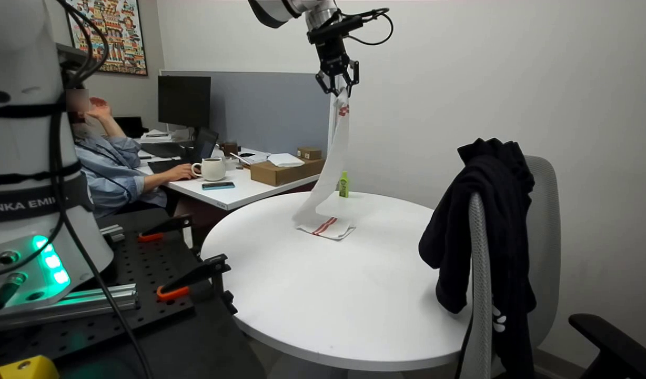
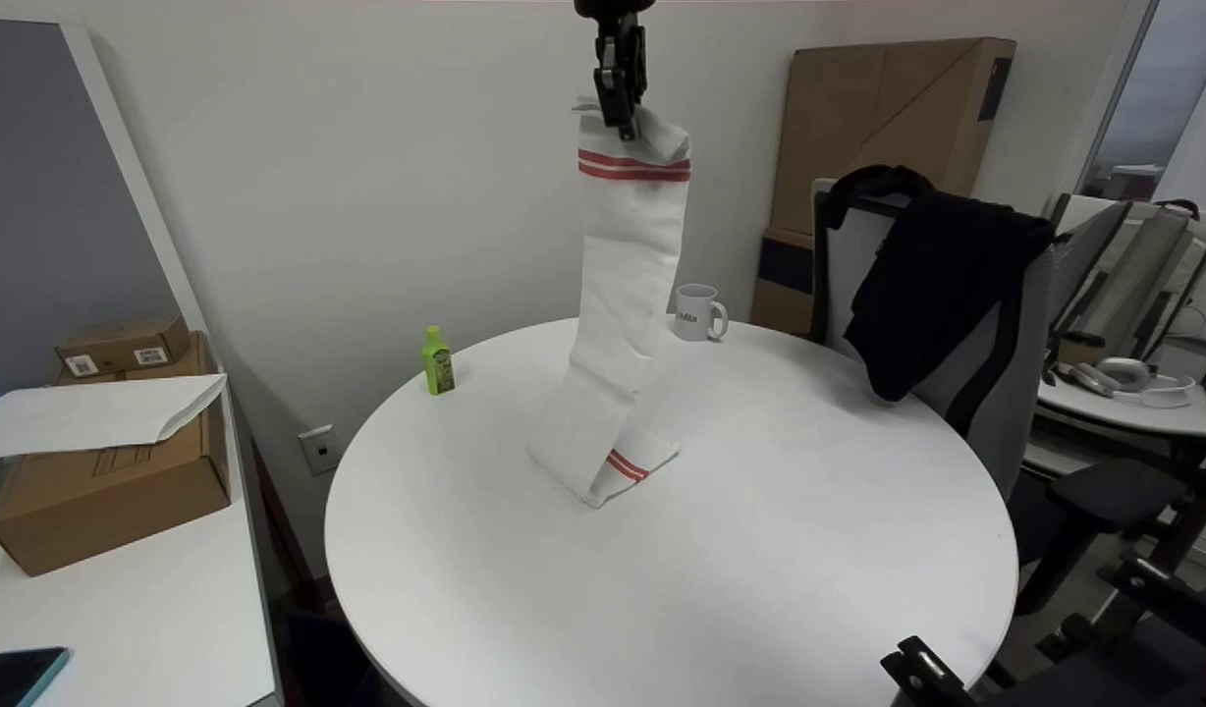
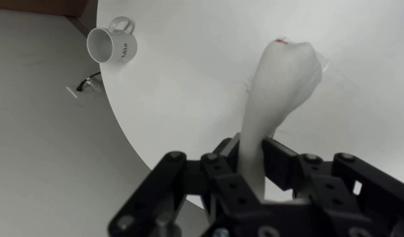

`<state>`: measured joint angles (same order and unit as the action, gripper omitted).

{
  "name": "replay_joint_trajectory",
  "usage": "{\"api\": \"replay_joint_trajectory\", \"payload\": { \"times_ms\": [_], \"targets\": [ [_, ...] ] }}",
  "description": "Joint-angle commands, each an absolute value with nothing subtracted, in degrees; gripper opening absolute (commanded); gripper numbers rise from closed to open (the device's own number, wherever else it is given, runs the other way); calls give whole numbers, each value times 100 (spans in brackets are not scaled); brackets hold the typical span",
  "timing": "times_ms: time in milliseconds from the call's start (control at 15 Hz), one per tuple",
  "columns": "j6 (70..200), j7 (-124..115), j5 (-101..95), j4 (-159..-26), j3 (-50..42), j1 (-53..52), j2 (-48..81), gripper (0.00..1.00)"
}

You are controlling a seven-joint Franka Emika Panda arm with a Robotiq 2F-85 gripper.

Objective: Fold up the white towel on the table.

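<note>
Two fingers (image 3: 281,164), one towel (image 3: 281,75) (pinched).

White on white, with a few loud pops of colour
The towel (image 2: 628,255) is white with a pair of red stripes up top and another pair down low, so it nearly melts into the plain white table (image 2: 760,570). End effector (image 1: 342,90) is black, the bottle (image 2: 438,361) is lime green with a darker label, and the mug (image 2: 693,316) is white with dark "Mila" lettering. Jacket (image 1: 494,210) is black, chair (image 1: 544,237) grey, partition (image 1: 265,110) greyish blue, boxes (image 2: 878,128) cardboard brown. Clamps (image 1: 197,275) are black with orange bits, the light strip (image 1: 53,261) glows minty green, and the poster (image 1: 112,34) is a properly busy multicoloured print.
</note>
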<state>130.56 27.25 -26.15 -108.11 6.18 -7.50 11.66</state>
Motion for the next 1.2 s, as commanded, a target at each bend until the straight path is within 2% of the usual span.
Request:
{"api": "replay_joint_trajectory", "payload": {
  "times_ms": [0, 1133],
  "targets": [
    [12748, 2825, -2863, -10440, 545, -712, 1234, 6],
    [12694, 3160, -3376, -10146, 430, -617, 2013, 6]
  ]
}}
